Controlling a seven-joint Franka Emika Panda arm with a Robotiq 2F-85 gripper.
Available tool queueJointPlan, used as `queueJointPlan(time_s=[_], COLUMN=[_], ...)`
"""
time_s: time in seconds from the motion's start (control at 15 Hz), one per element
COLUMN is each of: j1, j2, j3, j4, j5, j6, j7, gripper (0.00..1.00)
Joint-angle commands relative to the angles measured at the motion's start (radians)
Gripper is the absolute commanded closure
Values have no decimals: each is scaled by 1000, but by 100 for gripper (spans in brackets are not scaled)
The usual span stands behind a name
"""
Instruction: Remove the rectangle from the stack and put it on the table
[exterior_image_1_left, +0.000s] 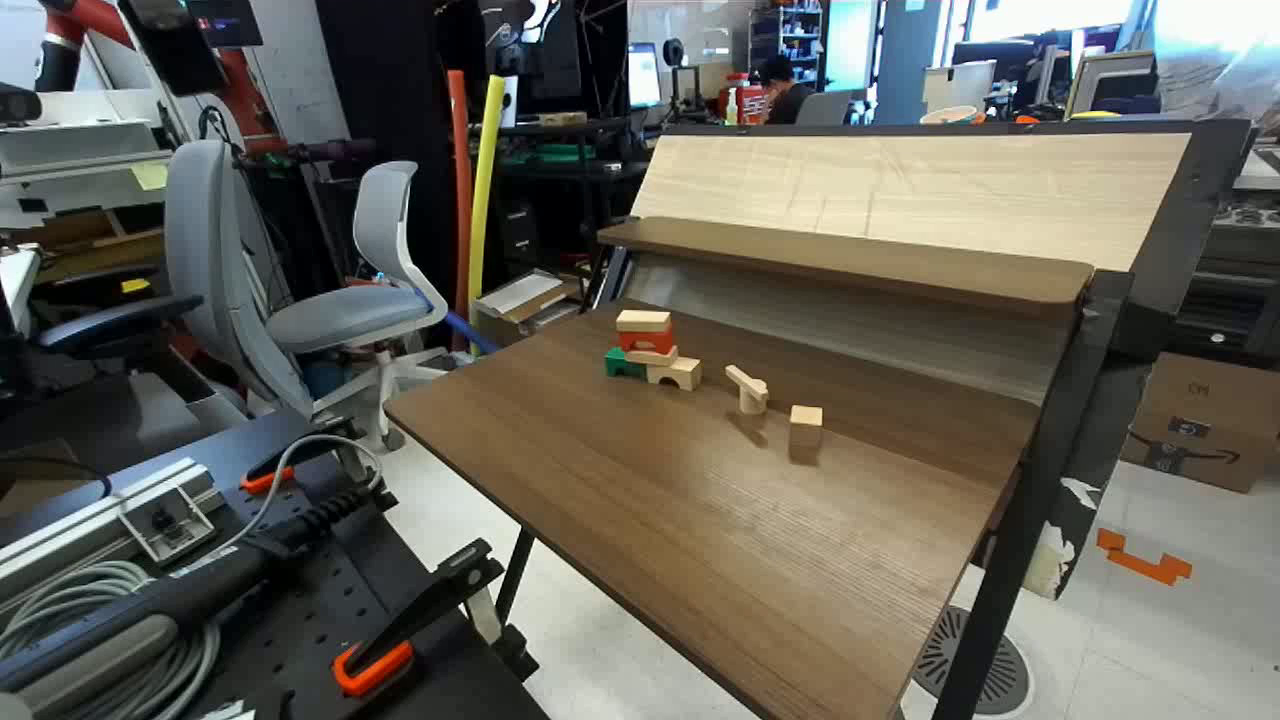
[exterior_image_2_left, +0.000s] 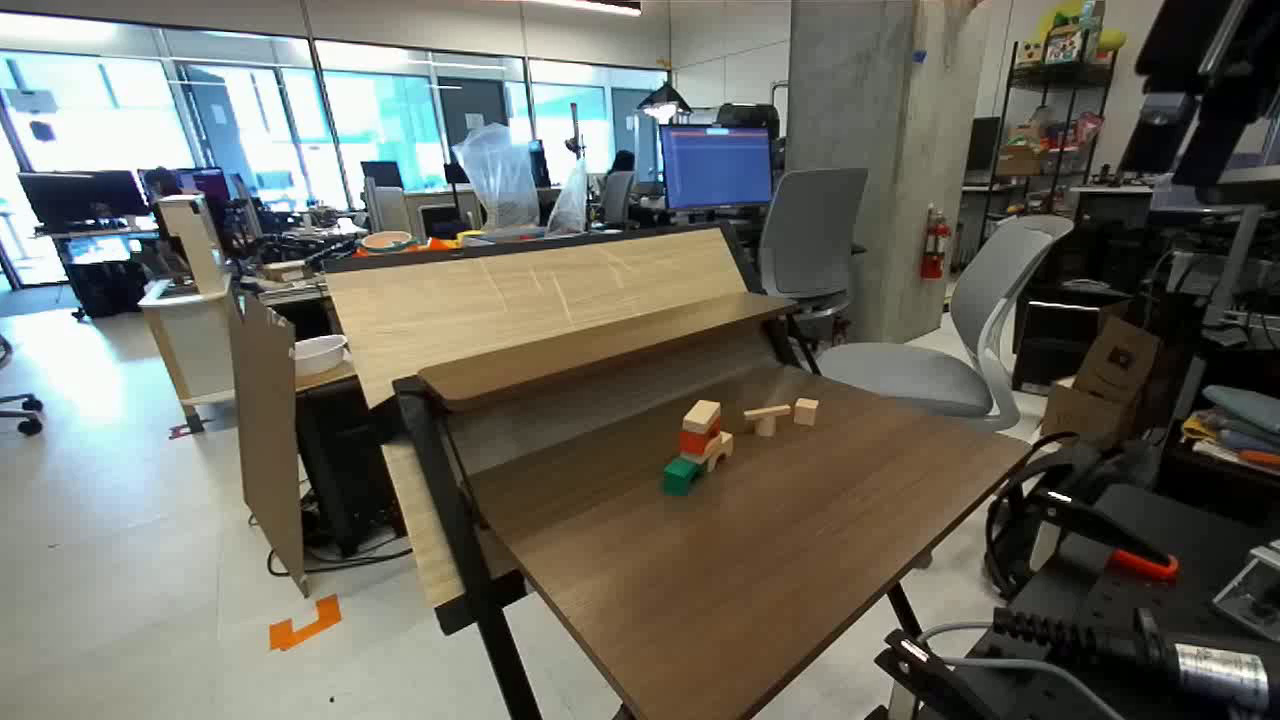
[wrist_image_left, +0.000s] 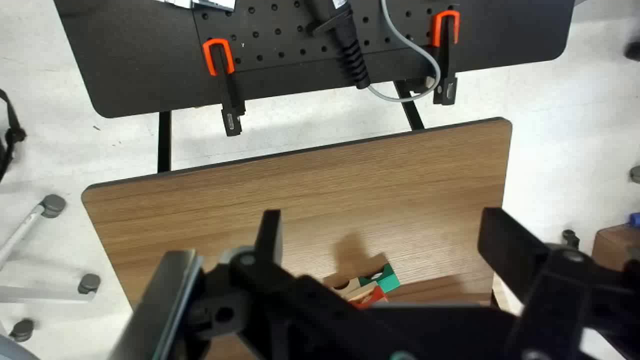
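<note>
The stack stands on the dark brown table (exterior_image_1_left: 700, 540) and shows in both exterior views. Its top piece is a tan rectangular block (exterior_image_1_left: 643, 320) (exterior_image_2_left: 703, 414). Directly under that lies the orange-red block (exterior_image_1_left: 640, 338) (exterior_image_2_left: 697, 441), which has a cut-out arch. Below are a thin tan piece, a tan arch and the green block (exterior_image_1_left: 624, 365) (exterior_image_2_left: 682, 477) at the base. In the wrist view my gripper (wrist_image_left: 382, 215) is open and empty, high above the table. The green block (wrist_image_left: 390, 281) and part of the orange-red block (wrist_image_left: 373, 298) show there; the gripper body hides the stack's top.
Beside the stack, a tan plank (exterior_image_2_left: 768, 411) rests on a short tan post (exterior_image_1_left: 752, 403), and a tan cube (exterior_image_1_left: 806, 420) stands near it. A raised brown shelf (exterior_image_1_left: 850, 262) and a tilted light board (exterior_image_1_left: 900, 190) rise behind. A black bench (wrist_image_left: 150, 65) with orange clamps faces the table.
</note>
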Motion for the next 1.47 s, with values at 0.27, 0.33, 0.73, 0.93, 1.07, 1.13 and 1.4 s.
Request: queueJointPlan(time_s=[0.27,0.33,0.73,0.93,1.07,1.13,1.4], j1=[-24,-27,-45,-87,-129,-168,-430], j2=[27,44,206,343,459,513,667], j3=[64,88,261,359,420,458,668], j4=[3,4,4,3,8,25,103], j5=[38,58,119,107,72,34,-118], j6=[39,68,360,554,687,725,788], j7=[143,218,587,788,940,1026,1340], gripper=[0,0,0,0,0,0,0])
